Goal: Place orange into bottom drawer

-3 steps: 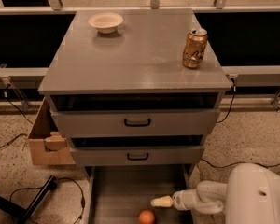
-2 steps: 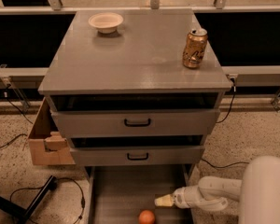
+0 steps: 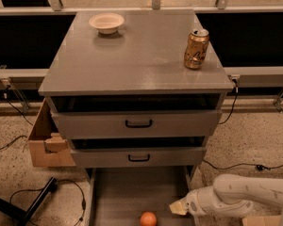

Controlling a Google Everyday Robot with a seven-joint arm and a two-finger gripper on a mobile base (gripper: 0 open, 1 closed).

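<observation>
Finding: the gripper [image 3: 178, 207] has drawn back to the right since a second ago. Its tip then reached over the drawer floor, close above the orange [image 3: 148, 219]; now it sits at the right-hand wall of the bottom drawer [image 3: 132, 187], apart from the fruit. Whether the gripper is apart or together cannot be told; it carries nothing.

The orange has not shifted. It rests on the floor of the bottom drawer, near the front and a little right of centre, touching neither side wall.

Assessment: the fruit is delivered and released. The placement appears complete, with the arm only clearing away. The drawer stands pulled out; the task does not ask for it to be closed.

Count:
- Orange: one, in the bottom drawer.
- Drawers: three, namely the bottom one open, and two upper drawers [image 3: 138, 124] with black handles.
- Bowl [image 3: 106, 22]: one, on the cabinet top [image 3: 137, 55], rear left.
- Can [image 3: 196, 49]: one, upright, on the right.
- Cardboard boxes [image 3: 45, 145]: two, one on the floor beside the cabinet's left side, the other at the lower right edge.
</observation>
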